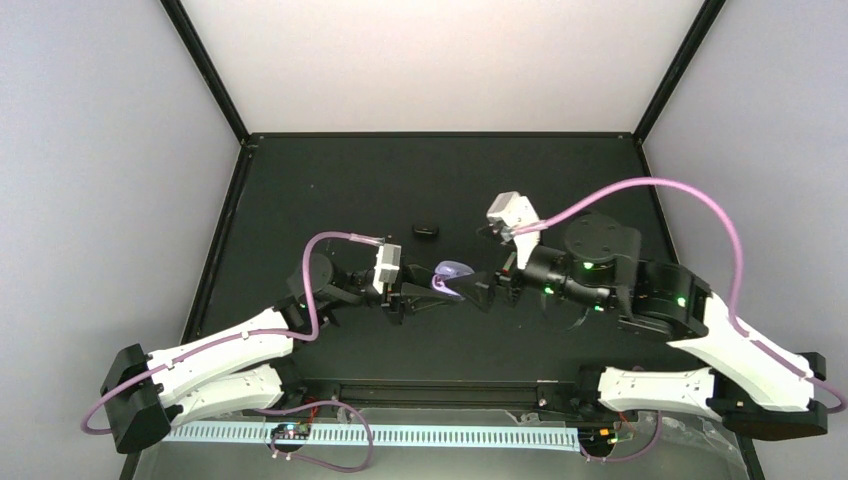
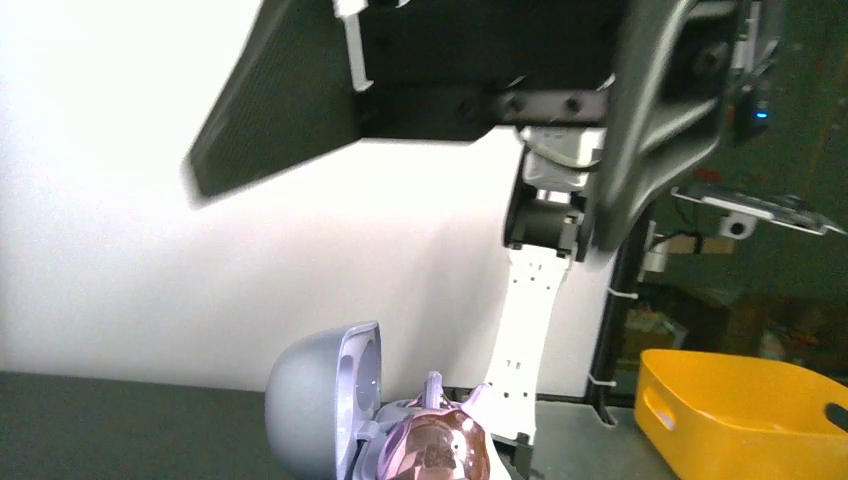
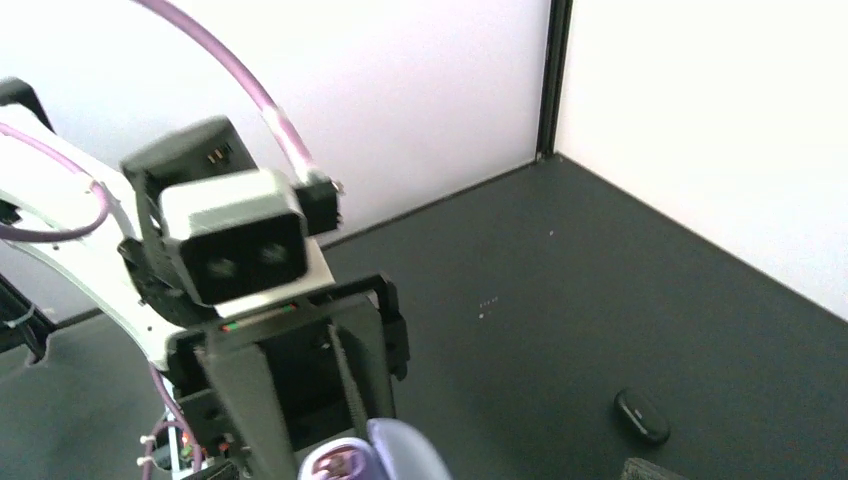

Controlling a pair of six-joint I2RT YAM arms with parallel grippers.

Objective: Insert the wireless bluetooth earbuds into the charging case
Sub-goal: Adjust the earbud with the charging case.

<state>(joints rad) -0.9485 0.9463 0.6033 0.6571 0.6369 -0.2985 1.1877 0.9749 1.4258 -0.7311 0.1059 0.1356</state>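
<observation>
A lavender charging case [image 1: 452,273] is held above the table's middle, lid open. My left gripper [image 1: 432,293] is shut on its base. In the left wrist view the raised lid [image 2: 318,398] stands left of a shiny purple-pink earbud [image 2: 436,452] sitting in the base. In the right wrist view the case [image 3: 400,452] shows low between the left gripper's dark fingers [image 3: 248,400], with the earbud [image 3: 334,464] inside. My right gripper [image 1: 482,290] hovers just right of the case, its fingers [image 2: 280,110] spread apart and empty. No other earbuds show.
A closed black case [image 1: 425,232] lies on the dark table behind the grippers, and also shows in the right wrist view [image 3: 642,415]. A yellow bin [image 2: 740,415] stands off the table. White walls and black frame posts enclose the table.
</observation>
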